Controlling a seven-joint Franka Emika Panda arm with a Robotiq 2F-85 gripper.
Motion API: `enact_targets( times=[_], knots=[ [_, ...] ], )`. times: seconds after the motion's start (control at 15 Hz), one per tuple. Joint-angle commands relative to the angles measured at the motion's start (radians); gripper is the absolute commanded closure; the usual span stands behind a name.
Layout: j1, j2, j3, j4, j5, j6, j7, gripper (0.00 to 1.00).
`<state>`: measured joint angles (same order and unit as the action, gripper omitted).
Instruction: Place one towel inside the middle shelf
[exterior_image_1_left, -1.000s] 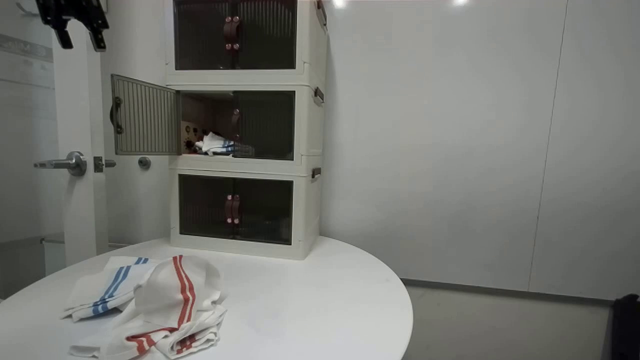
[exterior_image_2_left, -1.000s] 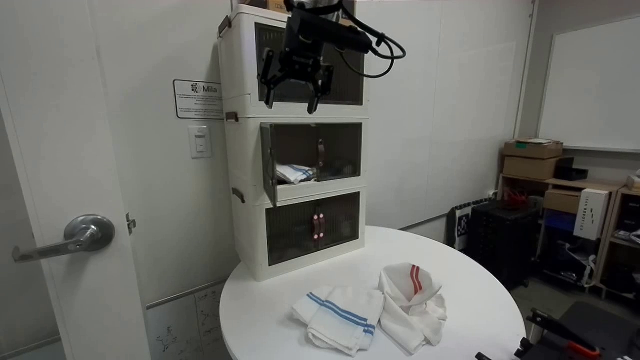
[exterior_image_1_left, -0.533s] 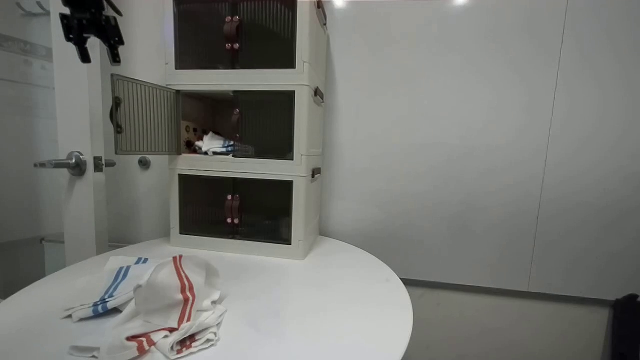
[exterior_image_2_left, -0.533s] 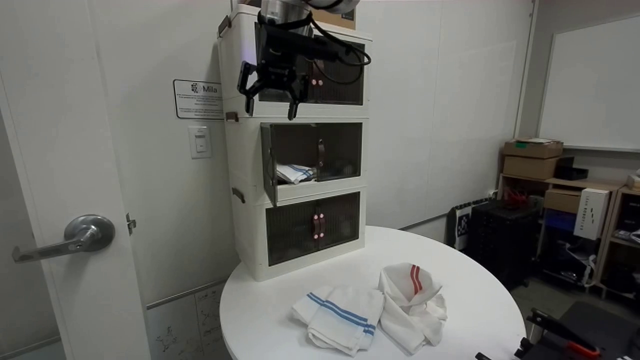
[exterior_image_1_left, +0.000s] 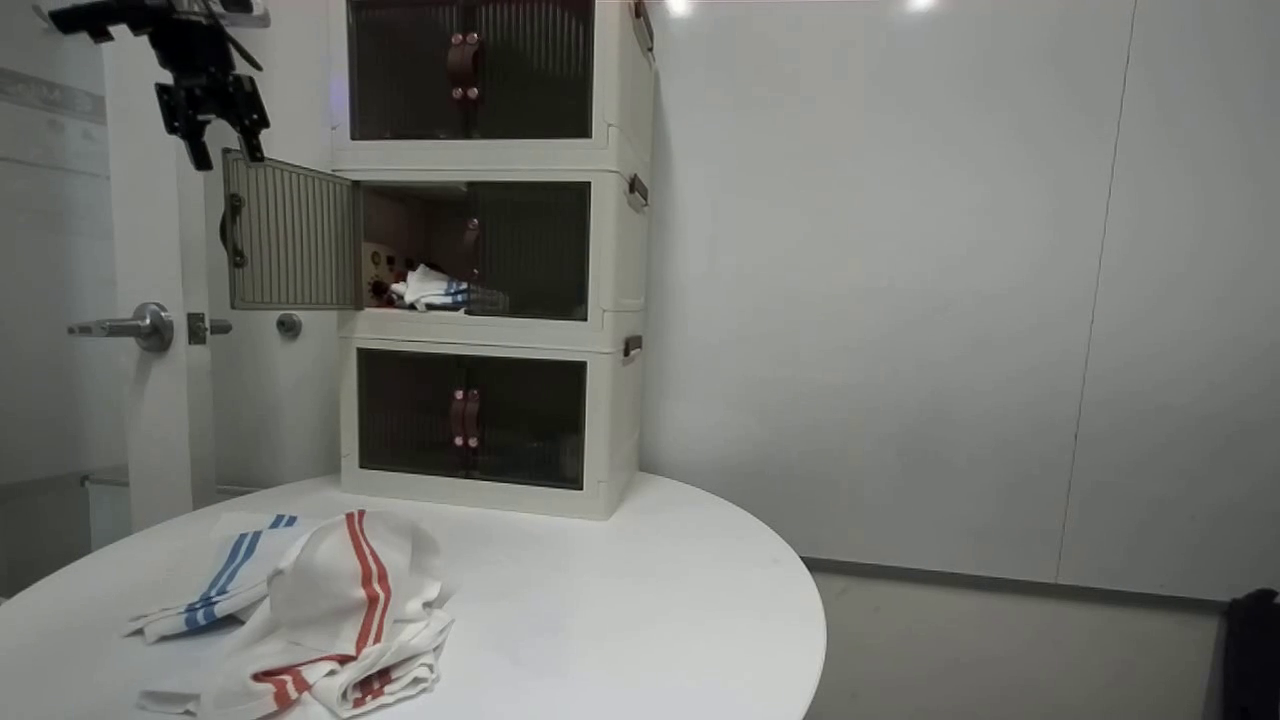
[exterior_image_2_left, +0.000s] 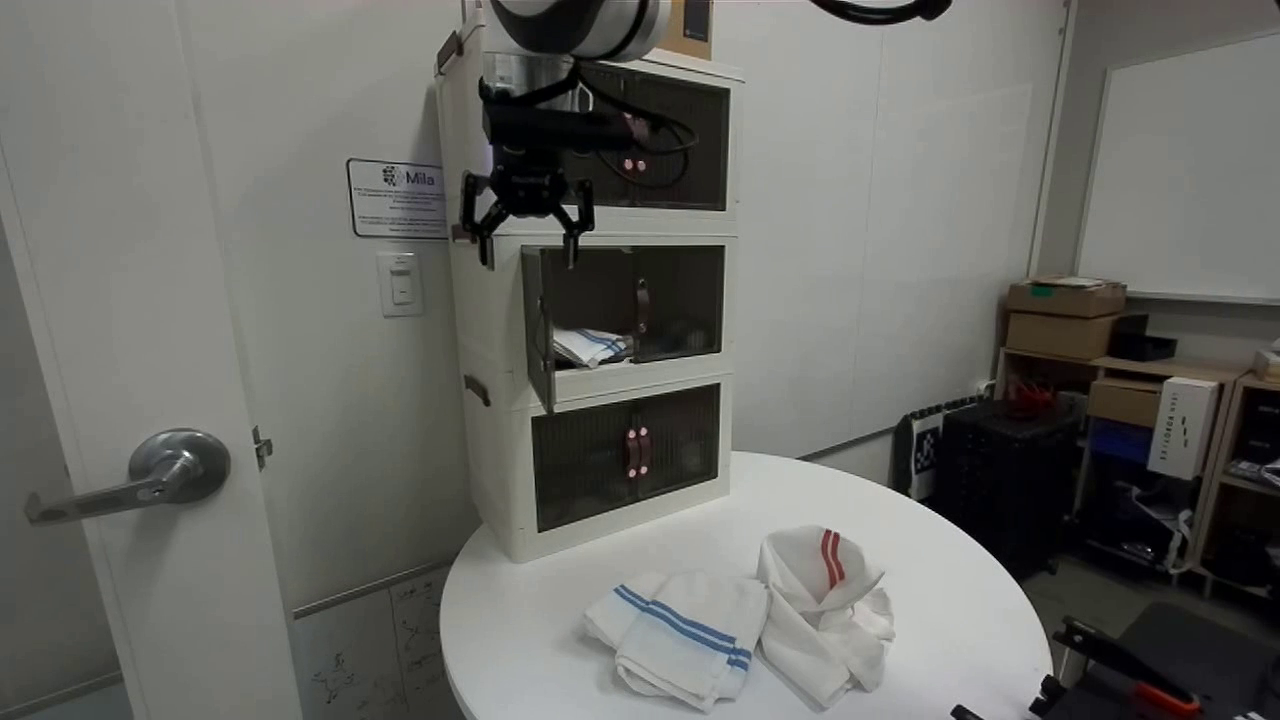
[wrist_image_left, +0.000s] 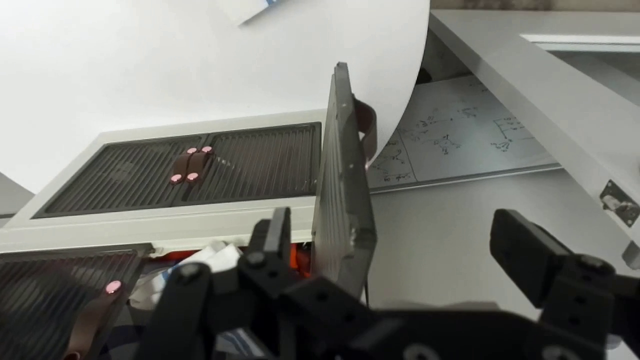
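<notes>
A white blue-striped towel lies inside the middle shelf (exterior_image_1_left: 621, 250), behind its open left door (exterior_image_1_left: 290, 235); the towel shows in both exterior views (exterior_image_1_left: 430, 288) (exterior_image_2_left: 588, 346) and partly in the wrist view (wrist_image_left: 217, 257). Another blue-striped towel (exterior_image_2_left: 680, 635) lies folded on the round table. A red-striped towel (exterior_image_2_left: 825, 620) lies crumpled beside it. My gripper (exterior_image_2_left: 528, 262) is open and empty near the top of the open door. In the wrist view the door (wrist_image_left: 345, 165) stands between the spread fingers of the gripper (wrist_image_left: 395, 217), closer to the left finger.
The upper cabinet (exterior_image_1_left: 470, 155) and lower cabinet (exterior_image_1_left: 470, 415) have shut doors. The right door (exterior_image_1_left: 530, 250) of the middle shelf is shut. A room door with a lever handle (exterior_image_2_left: 180, 470) stands beside the stack. The white table (exterior_image_1_left: 640, 600) carries the cabinets and towels.
My gripper has moved down and closer to the cabinet's open middle door, rightward in one exterior view and leftward in the other. It stays open. The towels and doors have not moved.
</notes>
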<state>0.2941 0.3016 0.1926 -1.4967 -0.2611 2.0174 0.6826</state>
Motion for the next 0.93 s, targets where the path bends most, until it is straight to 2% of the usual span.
enact_targets(
  times=[0.0, 0.27, 0.4, 0.53, 0.67, 0.8, 0.87],
  knots=[
    [0.012, -0.031, 0.006, 0.052, 0.086, -0.114, -0.133, 0.00],
    [0.009, -0.150, 0.013, 0.000, 0.100, -0.375, -0.201, 0.00],
    [0.004, -0.232, 0.011, -0.070, 0.117, -0.477, -0.263, 0.00],
    [-0.007, -0.327, 0.015, -0.189, 0.110, -0.539, -0.341, 0.00],
    [-0.018, -0.409, 0.017, -0.299, 0.083, -0.562, -0.419, 0.00],
    [-0.035, -0.488, 0.012, -0.412, 0.069, -0.517, -0.478, 0.00],
    [-0.047, -0.526, 0.008, -0.468, 0.061, -0.490, -0.466, 0.00]
  ],
)
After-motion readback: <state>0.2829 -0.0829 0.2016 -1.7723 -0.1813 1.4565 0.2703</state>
